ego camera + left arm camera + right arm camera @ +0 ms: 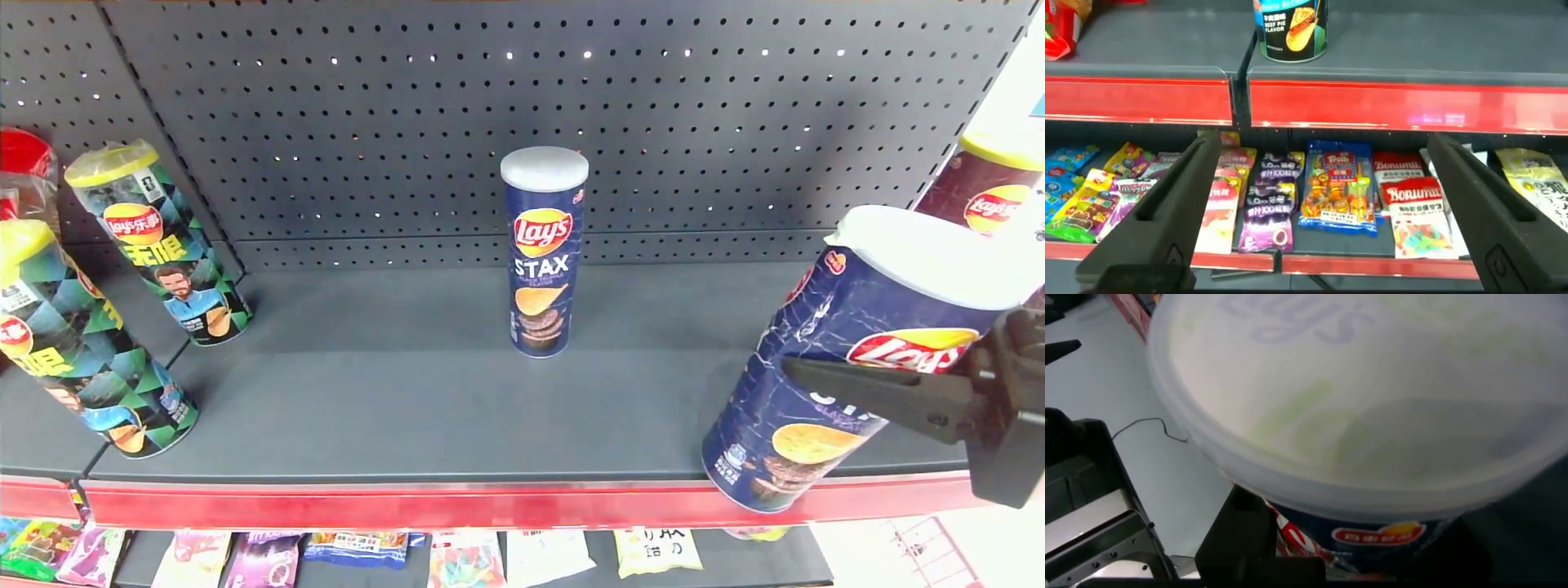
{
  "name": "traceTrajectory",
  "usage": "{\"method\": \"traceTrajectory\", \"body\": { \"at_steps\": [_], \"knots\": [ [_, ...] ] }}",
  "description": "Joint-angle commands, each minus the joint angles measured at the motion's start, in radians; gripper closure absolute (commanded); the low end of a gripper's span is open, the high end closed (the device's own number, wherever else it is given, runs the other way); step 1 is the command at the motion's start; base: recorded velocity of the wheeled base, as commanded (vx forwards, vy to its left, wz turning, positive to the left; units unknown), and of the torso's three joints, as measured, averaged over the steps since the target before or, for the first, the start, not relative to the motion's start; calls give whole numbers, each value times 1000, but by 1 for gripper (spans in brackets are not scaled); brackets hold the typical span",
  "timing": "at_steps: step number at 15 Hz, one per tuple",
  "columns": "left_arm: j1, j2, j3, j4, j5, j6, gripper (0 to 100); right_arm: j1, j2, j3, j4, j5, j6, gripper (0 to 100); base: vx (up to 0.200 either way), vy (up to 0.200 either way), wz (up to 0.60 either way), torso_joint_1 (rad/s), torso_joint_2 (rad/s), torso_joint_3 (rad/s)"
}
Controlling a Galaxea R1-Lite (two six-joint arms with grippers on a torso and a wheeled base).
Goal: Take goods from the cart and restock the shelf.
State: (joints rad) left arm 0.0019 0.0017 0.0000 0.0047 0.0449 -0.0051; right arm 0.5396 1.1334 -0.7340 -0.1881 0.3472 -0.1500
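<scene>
My right gripper (878, 392) is shut on a dark blue chip can (824, 367) with a white lid, held tilted over the shelf's front right edge. Its lid (1364, 400) sits close under the right wrist camera. Another dark blue chip can (543, 253) stands upright in the middle of the dark grey shelf (408, 400). My left gripper (1323, 220) is open with nothing between its fingers, hanging in front of the lower shelf of candy bags (1335, 192).
Two green chip cans (159, 241) (73, 343) stand at the shelf's left. A brown can (992, 192) stands at the right, behind the held one. A red price rail (490, 502) runs along the front edge. Snack bags (465, 559) lie below.
</scene>
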Motion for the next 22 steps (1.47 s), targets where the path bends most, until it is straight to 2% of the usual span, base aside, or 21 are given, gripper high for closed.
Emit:
{"method": "traceTrajectory", "body": {
  "at_steps": [1, 2, 3, 4, 5, 7, 8, 9, 10, 12, 13, 14, 15, 17, 18, 19, 20, 22],
  "knots": [
    [-5, 20, 0, 0, -2, 5, 0, 0, 0, 1, -1, -1, 0, 100, 0, 0, 0, 0, 0, 0],
    [-5, 15, 0, 0, -39, 10, 0, 0, -3, 1, -1, -2, -2, 100, 0, 0, 0, 0, 0, 0],
    [-5, 11, -2, -3, -114, 37, 0, 0, -3, -7, -1, -4, -6, 100, 0, 0, 0, 0, 0, 0],
    [-5, 9, -3, -6, -145, 56, 0, 0, -1, -13, -1, -4, -10, 100, 0, 0, 0, 0, 0, 0],
    [-28, 187, -221, -8, -243, 56, 0, 0, -4, -28, -1, -28, -11, 100, 0, 0, 0, 0, 0, 0],
    [-45, 463, -466, -15, -289, 42, 0, 0, -15, -31, -1, -34, -11, 100, 0, 0, 0, 0, 0, 0],
    [-99, 707, -634, -28, -425, 51, 0, 0, -37, -22, -1, -34, -8, 100, 0, 0, 0, 0, 0, 0],
    [-132, 802, -660, -57, -497, 60, 0, -1, -43, -18, -2, -34, -5, 100, 0, 0, 0, 0, 0, 0],
    [-160, 899, -681, -95, -531, 60, 0, -3, -50, -13, -1, -34, -3, 100, 0, 0, 0, 0, 0, 0],
    [-284, 1101, -801, -157, -589, 60, 0, -6, -52, -7, -1, -34, -2, 100, 0, 0, 0, 0, 0, 0],
    [-293, 1117, -813, -158, -594, 60, 0, -7, -50, -7, -1, -34, -2, 100, 0, 0, 0, 0, 0, 0],
    [-370, 1282, -933, -158, -645, 62, 0, -9, -49, -7, -1, -34, -2, 100, 0, 0, 0, 0, 0, 0],
    [-413, 1365, -988, -160, -654, 62, 0, -10, -46, -2, -1, -36, 0, 100, 0, 0, 0, 0, 0, 0],
    [-430, 1505, -1077, -164, -669, 71, 0, -10, -46, 4, -1, -36, 10, 100, 0, 0, 0, 0, 0, 0],
    [-430, 1535, -1094, -173, -678, 91, 0, -10, -46, 4, -1, -42, 10, 100, 0, 0, 0, 0, 0, 0],
    [-430, 1592, -1118, -178, -697, 152, 0, -10, -46, 2, -1, -50, 10, 100, 0, 0, 0, 0, 0, 0],
    [-433, 1623, -1140, -178, -703, 174, 0, -10, -47, 4, -1, -57, 12, 100, 0, 0, 0, 0, 0, 0],
    [-439, 1678, -1190, -178, -697, 174, 0, -10, -52, 4, -1, -63, 15, 100, 0, 0, 0, 0, 0, 0]
  ]
}}
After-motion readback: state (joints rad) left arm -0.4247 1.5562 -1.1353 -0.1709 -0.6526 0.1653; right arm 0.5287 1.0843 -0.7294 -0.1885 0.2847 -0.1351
